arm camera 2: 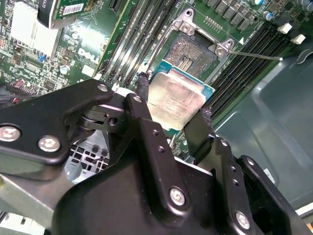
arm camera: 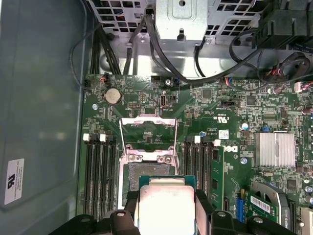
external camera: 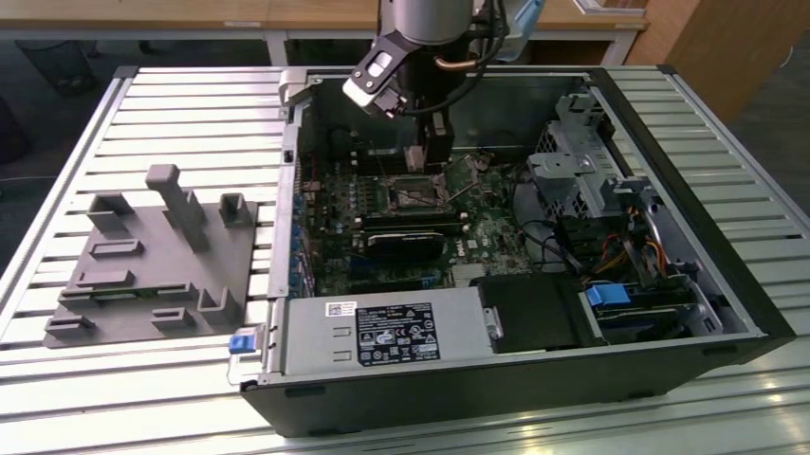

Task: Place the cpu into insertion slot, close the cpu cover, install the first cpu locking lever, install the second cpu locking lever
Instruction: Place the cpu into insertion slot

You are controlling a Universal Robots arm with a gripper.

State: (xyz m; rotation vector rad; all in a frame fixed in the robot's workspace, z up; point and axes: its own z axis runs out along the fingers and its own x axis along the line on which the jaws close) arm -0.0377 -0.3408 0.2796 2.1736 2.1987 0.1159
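My gripper [arm camera 2: 173, 105] is shut on the cpu [arm camera 2: 177, 98], a pale silvery square chip pinched by its edges between the two black fingers [arm camera 2: 143, 90]. In both wrist views the cpu [arm camera: 166, 205] hangs a little above and just off the insertion slot [arm camera: 149, 171], whose dark centre [arm camera 2: 191, 54] lies bare. The cpu cover [arm camera: 148, 131], a silvery frame with a window, stands flipped open past the slot. A thin locking lever [arm camera 2: 255, 56] sticks out to one side. In the exterior view the gripper [external camera: 432, 163] reaches down into the case over the slot [external camera: 412, 194].
The green board lies in an open computer case [external camera: 303, 104] on a slatted table [external camera: 190, 95]. Long black memory slots [arm camera: 100, 171] flank the socket. Cables and a drive cage [external camera: 576, 166] crowd the exterior view's right. A grey fixture block [external camera: 152, 256] sits at the exterior view's left.
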